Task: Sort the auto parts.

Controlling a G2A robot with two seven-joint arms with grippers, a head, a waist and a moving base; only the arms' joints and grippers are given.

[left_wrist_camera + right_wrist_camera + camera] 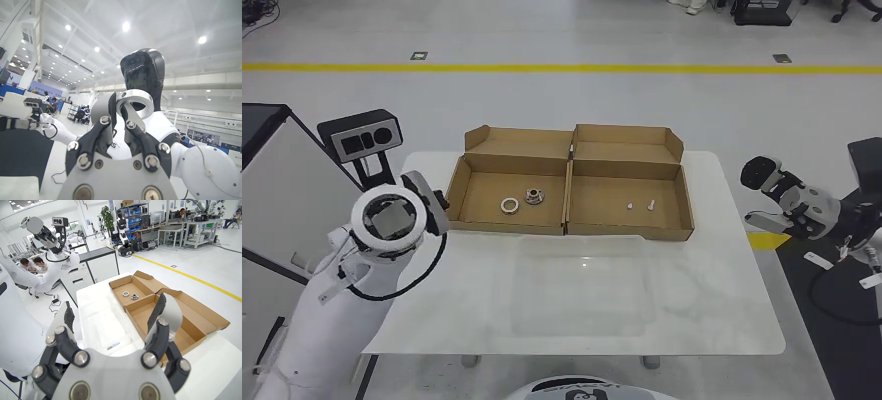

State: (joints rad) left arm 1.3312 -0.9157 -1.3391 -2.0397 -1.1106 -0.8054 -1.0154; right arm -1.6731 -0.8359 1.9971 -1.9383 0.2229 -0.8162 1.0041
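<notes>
Looking down, the left box (482, 195) holds a ring (511, 204) and hub (534, 195); specks (650, 205) in the right box (602, 195) are too small to identify. Left wrist: the left gripper (119, 108) pinches a second ring (138, 94) by its wall, one finger through the bore; rigid, slick metal, probably weighty. Right wrist: the right gripper (115, 306) gapes, empty.

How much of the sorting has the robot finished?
Nearly done, it seems. A ring and a flanged hub lie in one cardboard box, two small pins in the other box. The left tool holds a second ring up in the air; the right tool is open. To do: dropping that ring in, probably beside its twin.
</notes>
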